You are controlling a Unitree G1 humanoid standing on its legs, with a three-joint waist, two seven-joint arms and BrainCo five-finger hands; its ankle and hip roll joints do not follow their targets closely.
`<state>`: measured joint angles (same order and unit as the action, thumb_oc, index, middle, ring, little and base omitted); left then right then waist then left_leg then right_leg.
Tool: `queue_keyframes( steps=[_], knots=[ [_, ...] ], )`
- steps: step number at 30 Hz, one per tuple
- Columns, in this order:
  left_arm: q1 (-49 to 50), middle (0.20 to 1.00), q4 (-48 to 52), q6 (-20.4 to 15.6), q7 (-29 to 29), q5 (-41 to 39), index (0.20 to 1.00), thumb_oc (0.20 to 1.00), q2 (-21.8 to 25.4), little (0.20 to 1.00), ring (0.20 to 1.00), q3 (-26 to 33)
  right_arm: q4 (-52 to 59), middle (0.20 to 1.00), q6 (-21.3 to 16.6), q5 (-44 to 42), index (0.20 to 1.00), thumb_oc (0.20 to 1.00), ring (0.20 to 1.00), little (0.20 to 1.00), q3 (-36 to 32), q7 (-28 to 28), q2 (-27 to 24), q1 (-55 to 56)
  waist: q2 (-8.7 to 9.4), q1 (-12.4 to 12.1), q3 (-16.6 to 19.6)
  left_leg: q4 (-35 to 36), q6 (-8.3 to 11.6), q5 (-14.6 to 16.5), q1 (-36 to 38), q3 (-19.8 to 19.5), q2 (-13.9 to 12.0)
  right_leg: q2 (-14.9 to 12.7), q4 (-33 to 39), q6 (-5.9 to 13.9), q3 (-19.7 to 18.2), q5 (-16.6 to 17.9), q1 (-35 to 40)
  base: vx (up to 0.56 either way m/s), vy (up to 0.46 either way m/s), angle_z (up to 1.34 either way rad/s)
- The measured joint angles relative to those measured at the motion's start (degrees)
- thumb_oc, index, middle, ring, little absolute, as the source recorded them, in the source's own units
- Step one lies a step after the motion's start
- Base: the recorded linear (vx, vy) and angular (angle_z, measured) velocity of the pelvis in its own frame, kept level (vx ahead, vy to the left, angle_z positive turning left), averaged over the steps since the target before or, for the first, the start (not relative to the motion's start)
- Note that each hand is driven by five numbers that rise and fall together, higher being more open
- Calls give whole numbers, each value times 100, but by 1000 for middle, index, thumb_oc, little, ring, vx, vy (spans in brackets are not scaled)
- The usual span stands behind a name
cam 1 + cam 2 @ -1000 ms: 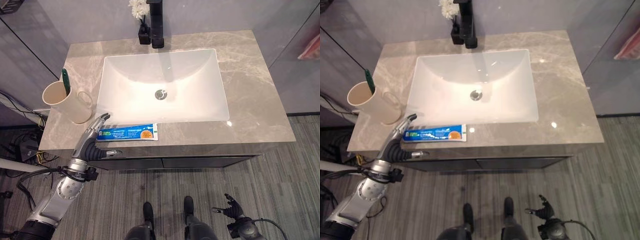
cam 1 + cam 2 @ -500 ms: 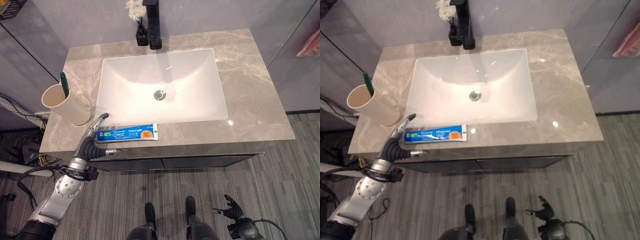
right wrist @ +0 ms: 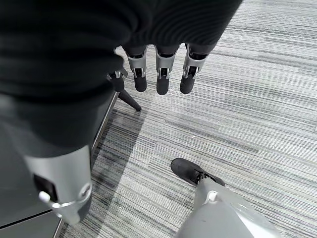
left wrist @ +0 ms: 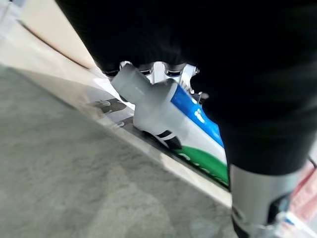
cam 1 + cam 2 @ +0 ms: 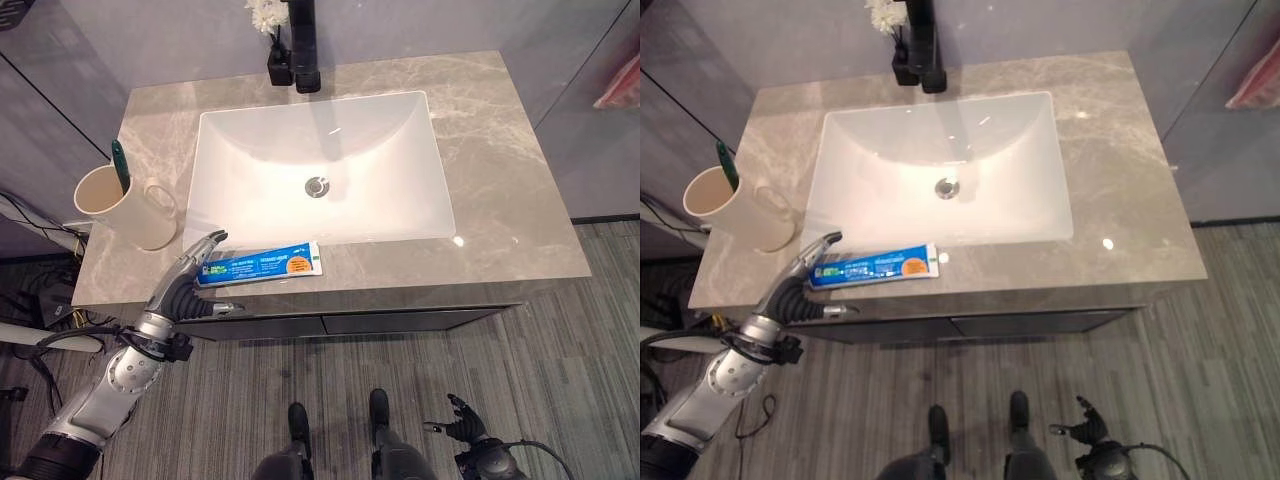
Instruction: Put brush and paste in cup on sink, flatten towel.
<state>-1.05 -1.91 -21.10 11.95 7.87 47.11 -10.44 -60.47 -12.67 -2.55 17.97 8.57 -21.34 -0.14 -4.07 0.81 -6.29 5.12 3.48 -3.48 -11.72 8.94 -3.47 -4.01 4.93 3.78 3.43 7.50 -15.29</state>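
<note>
Marble countertop (image 5: 500, 190), white sink (image 5: 320, 165), grey floor (image 5: 560, 370)

We're in a bathroom. White basin (image 5: 320, 160) set in a marble vanity top (image 5: 500, 160), black tap (image 5: 305, 45) at its back edge, w/ cup (image 5: 115, 205) at the left edge.

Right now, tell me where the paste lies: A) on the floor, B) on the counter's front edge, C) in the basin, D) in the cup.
B: the paste lies flat on the counter in front of the basin, with the left hand at its cap end.
</note>
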Motion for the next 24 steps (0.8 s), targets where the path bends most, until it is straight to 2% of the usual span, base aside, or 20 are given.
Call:
queue_keyframes(
  steps=[6, 8, 10, 11, 12, 13, 14, 15, 16, 24],
  knots=[
    [-174, 1000, 52, -19, 15, 227, 1000, 1000, 5, 1000, 1000, -163, -74, 1000, -1, 3, 1000, 1000, 1000, 1000, 6, -3, 25, 1, -2, -6, -13, 0, -3, -8, -51, 6, 2, -2, 1, 3, 1, 0, -55, 0, 0, 0],
    [-179, 903, 56, -45, 15, 227, 903, 903, 5, 903, 903, -167, -99, 1000, -2, 3, 1000, 1000, 1000, 1000, 1, 1, 25, -5, -6, -6, -19, 1, -3, -7, -52, 22, 2, -2, 1, 7, -9, -4, -63, 8, 1, -4],
    [-180, 696, 59, -61, 15, 226, 696, 696, 5, 696, 696, -165, -95, 1000, -2, 2, 1000, 1000, 1000, 1000, 1, 2, 25, -5, -2, -6, -36, 1, -3, -7, -53, 29, 1, -2, 2, 11, -15, -10, -67, 0, 0, 0],
    [-180, 696, 59, -80, 16, 224, 696, 696, 5, 696, 696, -164, -93, 1000, -2, 1, 1000, 1000, 1000, 1000, 0, 3, 25, -5, 2, -7, -54, 1, -2, -6, -53, 32, 1, -2, 2, 12, -20, -14, -68, 0, 0, 0],
    [-181, 586, 59, -102, 21, 226, 586, 586, 5, 586, 586, -159, -94, 1000, -2, 1, 1000, 1000, 1000, 1000, 0, 3, 25, -5, 4, -7, -66, 1, -2, -6, -54, 35, 2, -2, 2, 12, -25, -14, -70, 0, 0, 0],
    [-181, 551, 60, -126, 20, 236, 551, 551, 13, 551, 551, -156, -94, 1000, -2, 0, 1000, 1000, 1000, 1000, 0, 3, 25, -3, 6, -8, -71, 1, -2, -6, -54, 36, 2, -2, 2, 12, -26, -14, -70, 0, 0, 0],
    [-207, 385, 68, -159, 25, 328, 385, 385, 45, 385, 385, -156, -99, 1000, -3, 0, 1000, 1000, 1000, 1000, 0, 4, 25, -3, 17, -10, -82, 1, -2, -6, -55, 36, 2, -2, 3, 13, -27, -15, -70, 0, 0, 0],
    [-225, 272, 69, -169, 29, 350, 272, 272, 59, 272, 272, -155, -98, 1000, -3, 0, 1000, 1000, 1000, 1000, 1, 4, 25, -5, 29, -15, -94, 1, -2, -6, -55, 35, 2, -2, 5, 12, -28, -16, -70, 0, 0, 0],
    [-236, 213, 78, -182, 35, 354, 213, 213, 94, 213, 213, -155, -89, 1000, -4, 0, 1000, 1000, 1000, 1000, 1, 4, 25, -7, 50, -16, -111, 1, -2, -6, -55, 35, 1, -2, 11, 11, -28, -17, -70, 0, 0, 0],
    [-303, 200, 87, -248, 38, 399, 200, 200, 228, 200, 200, -169, -92, 1000, -6, 0, 1000, 1000, 1000, 1000, 2, 6, 26, -7, 106, -22, -151, 1, -2, -6, -59, 31, 4, -2, 22, 11, -33, -18, -73, 0, 0, 0]
  ],
)
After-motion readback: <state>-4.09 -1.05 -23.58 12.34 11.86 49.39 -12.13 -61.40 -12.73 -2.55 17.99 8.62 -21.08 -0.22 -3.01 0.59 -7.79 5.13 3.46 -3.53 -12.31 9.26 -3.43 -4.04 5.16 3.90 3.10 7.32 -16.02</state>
